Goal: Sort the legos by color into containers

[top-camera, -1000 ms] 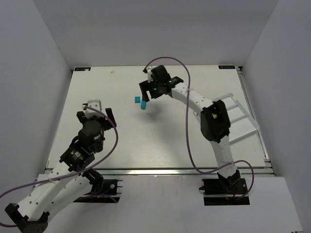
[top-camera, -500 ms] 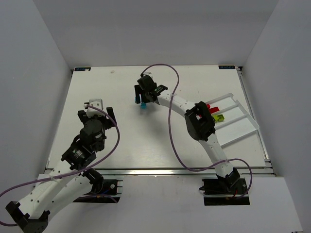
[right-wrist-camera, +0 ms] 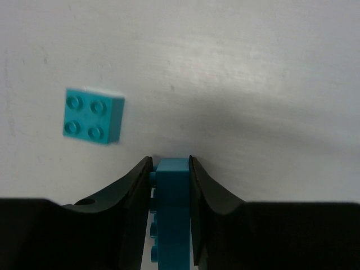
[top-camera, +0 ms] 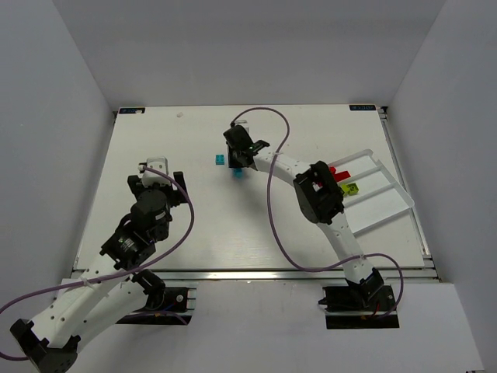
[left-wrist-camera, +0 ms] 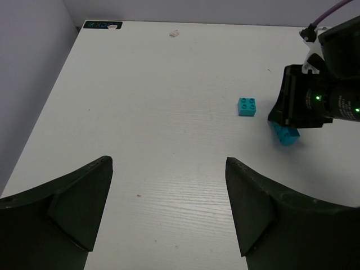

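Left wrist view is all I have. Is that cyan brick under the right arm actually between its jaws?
Observer: Yes. The right wrist view shows the cyan brick pinched between both jaws of the right gripper.
Operator: Anything in the tray?
Observer: The top view shows red pieces and a lime green one at one end of it; no cyan there.

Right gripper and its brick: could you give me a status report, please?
Right gripper shut on cyan brick. Left gripper open, empty. Loose cyan brick nearby. Nothing blocking.
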{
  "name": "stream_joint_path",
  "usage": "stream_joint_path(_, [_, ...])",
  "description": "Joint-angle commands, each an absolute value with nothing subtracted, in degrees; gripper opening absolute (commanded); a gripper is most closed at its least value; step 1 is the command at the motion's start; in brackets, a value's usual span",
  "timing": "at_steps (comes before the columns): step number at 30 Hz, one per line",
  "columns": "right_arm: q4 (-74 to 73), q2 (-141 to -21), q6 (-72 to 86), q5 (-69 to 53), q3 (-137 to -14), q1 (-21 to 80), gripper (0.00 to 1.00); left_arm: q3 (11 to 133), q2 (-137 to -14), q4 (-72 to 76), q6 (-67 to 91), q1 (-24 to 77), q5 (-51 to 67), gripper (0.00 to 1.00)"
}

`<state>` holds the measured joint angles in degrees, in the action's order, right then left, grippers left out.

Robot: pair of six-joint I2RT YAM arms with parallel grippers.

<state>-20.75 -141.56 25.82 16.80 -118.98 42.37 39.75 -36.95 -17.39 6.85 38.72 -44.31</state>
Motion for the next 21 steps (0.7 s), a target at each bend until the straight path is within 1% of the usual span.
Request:
stream_joint_path(1, [-20.0, -131.7, 24.9, 15.9, -110.9, 40.7, 0.0, 38.9, -36.5, -16.2, 6.3, 38.8, -43.4, 0.91])
stream_joint_path(2, [-18.9, -129.2, 23.9, 14.3, -108.2, 40.3, 0.0, 38.8, -36.3, -16.0, 6.3, 38.8, -42.2, 0.91])
stream_joint_path(3, [-17.3, -126.3, 22.7, 10.3, -102.5, 39.7, 0.0, 38.8, -36.4, -15.9, 6.2, 38.8, -41.4, 0.91])
stream_joint_path(4, [-16.5, -120.5, 19.1, 7.6, -99.7, 38.1, 0.0, 38.8, -36.5, -15.7, 6.1, 38.8, -40.0, 0.91])
stream_joint_path(5, [-16.3, -117.5, 16.8, 4.7, -97.4, 37.4, 0.0, 38.8, -36.6, -15.7, 6.1, 38.8, -39.4, 0.91])
stream_joint_path(6, [-16.7, -114.2, 14.0, -1.7, -95.7, 36.9, 0.0, 38.8, -36.8, -15.7, 6.1, 38.8, -38.8, 0.91])
stream_joint_path(7, [-19.8, -108.6, 6.8, -4.7, -93.3, 35.6, 0.0, 38.8, -37.0, -15.7, 6.1, 38.8, -38.4, 0.91])
stream_joint_path(8, [-22.3, -106.0, 3.9, -6.6, -92.6, 34.6, 0.0, 38.9, -37.2, -15.7, 6.2, 38.8, -37.7, 0.91])
stream_joint_path(9, [-25.0, -100.7, 0.6, -9.6, -91.9, 33.1, 0.0, 39.0, -37.3, -15.7, 6.2, 38.8, -37.4, 0.91])
stream_joint_path(10, [-30.4, -98.0, -3.6, -11.6, -90.0, 32.1, 0.0, 39.1, -37.4, -16.0, 6.1, 38.8, -37.2, 0.91])
stream_joint_path(11, [-32.4, -95.4, -9.7, -11.9, -88.1, 30.5, 0.0, 39.1, -37.3, -15.9, 6.2, 38.8, -37.0, 0.91])
stream_joint_path(12, [-33.2, -89.8, -11.4, -11.3, -85.5, 28.7, 0.0, 39.2, -37.3, -16.0, 6.2, 38.8, -36.5, 0.91])
stream_joint_path(13, [-34.2, -86.5, -13.4, -10.9, -79.3, 27.6, 0.0, 39.3, -37.3, -16.0, 6.1, 38.8, -36.4, 0.91])
stream_joint_path(14, [-34.0, -84.0, -14.4, -7.7, -76.1, 24.2, 0.0, 39.3, -37.3, -16.1, 6.2, 38.8, -36.1, 0.91])
stream_joint_path(15, [-34.0, -79.1, -14.3, -6.7, -73.2, 23.0, 0.0, 39.4, -37.4, -16.1, 6.2, 38.8, -35.5, 0.91])
stream_joint_path(16, [-35.1, -76.8, -14.6, -6.1, -68.5, 21.7, 0.0, 39.5, -37.5, -16.2, 6.2, 38.8, -35.3, 0.91])
stream_joint_path(19, [-36.5, -69.8, -16.1, -4.0, -60.8, 15.6, 0.0, 39.7, -38.2, -16.5, 6.4, 38.8, -34.5, 0.91])
stream_joint_path(21, [-36.8, -65.6, -17.7, -4.0, -57.8, 11.2, 0.0, 39.8, -38.4, -16.4, 6.4, 38.8, -33.7, 0.91])
